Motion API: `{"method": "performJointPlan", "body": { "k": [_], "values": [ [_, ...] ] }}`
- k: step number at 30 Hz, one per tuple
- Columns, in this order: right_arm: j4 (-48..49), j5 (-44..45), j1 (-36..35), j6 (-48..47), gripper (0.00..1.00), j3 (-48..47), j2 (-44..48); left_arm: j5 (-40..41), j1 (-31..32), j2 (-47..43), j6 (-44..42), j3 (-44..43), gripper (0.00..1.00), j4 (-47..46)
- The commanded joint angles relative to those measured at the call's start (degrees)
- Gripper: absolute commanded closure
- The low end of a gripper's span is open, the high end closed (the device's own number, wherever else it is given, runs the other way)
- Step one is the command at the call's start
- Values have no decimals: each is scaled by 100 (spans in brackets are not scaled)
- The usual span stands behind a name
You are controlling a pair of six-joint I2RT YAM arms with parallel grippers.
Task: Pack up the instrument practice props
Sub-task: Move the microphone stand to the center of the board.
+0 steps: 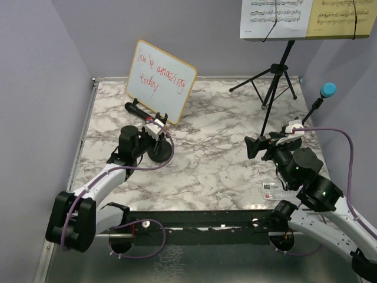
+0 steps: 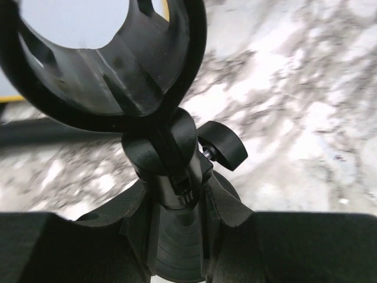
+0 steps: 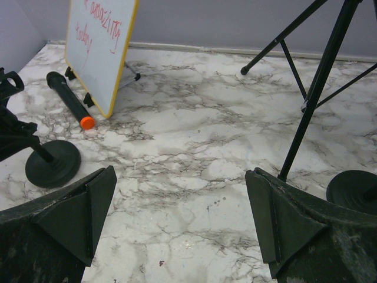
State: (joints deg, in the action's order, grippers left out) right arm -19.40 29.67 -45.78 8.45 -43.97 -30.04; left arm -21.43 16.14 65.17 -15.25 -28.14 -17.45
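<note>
One mic holder (image 2: 162, 150) clamped in left gripper (image 2: 177, 221), beside whiteboard (image 1: 160, 79) edge, right gripper (image 3: 179, 183) spread wide above table (image 1: 212, 171)

You had two microphones: one black microphone (image 1: 134, 110) and one blue microphone (image 1: 327, 90). There were two round-based stands for them, the left mic holder (image 1: 160, 152) and the right mic holder (image 3: 353, 191). You had two pages of sheet music, one white sheet (image 1: 275, 17) and one yellow sheet (image 1: 341, 17), and a single tripod music desk (image 1: 281, 68). There was one whiteboard (image 1: 160, 79) and one marble table (image 1: 224, 147). You also had one small clear item (image 1: 277, 190) near the front edge, too small to name. You were working with two arms, the left arm (image 1: 103, 180) and the right arm (image 1: 321, 193).
</note>
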Motion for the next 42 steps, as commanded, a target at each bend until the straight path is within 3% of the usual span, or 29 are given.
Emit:
{"method": "performJointPlan", "body": {
  "k": [1,8,13,17,22,27,31,35,42],
  "values": [
    [67,39,-19,-47,0,63,41,1131,-673,-265,4,-218,100,-13],
    [67,37,-18,-66,0,82,100,1758,-1863,512,413,-820,100,-684],
    [153,47,-10,-113,0,139,141,1772,-2559,1470,580,-1460,100,-1305],
    [171,86,-14,-149,0,157,138,1656,-2935,2361,855,-2017,100,-1964],
    [247,142,-14,-235,0,208,141,1397,-3104,3474,1410,-2926,100,-2089],
    [279,209,-14,-320,0,236,105,1743,-3148,3944,1411,-3233,100,-2086],
    [313,303,-19,-356,0,244,62,1769,-3170,3907,1259,-3186,79,-2062],
    [313,321,-15,-358,0,230,1,1840,-3170,3680,1130,-3055,48,-2015],
    [329,251,-18,-229,0,232,1,2096,-3170,2895,1084,-2710,29,-1480]
  ]
}}
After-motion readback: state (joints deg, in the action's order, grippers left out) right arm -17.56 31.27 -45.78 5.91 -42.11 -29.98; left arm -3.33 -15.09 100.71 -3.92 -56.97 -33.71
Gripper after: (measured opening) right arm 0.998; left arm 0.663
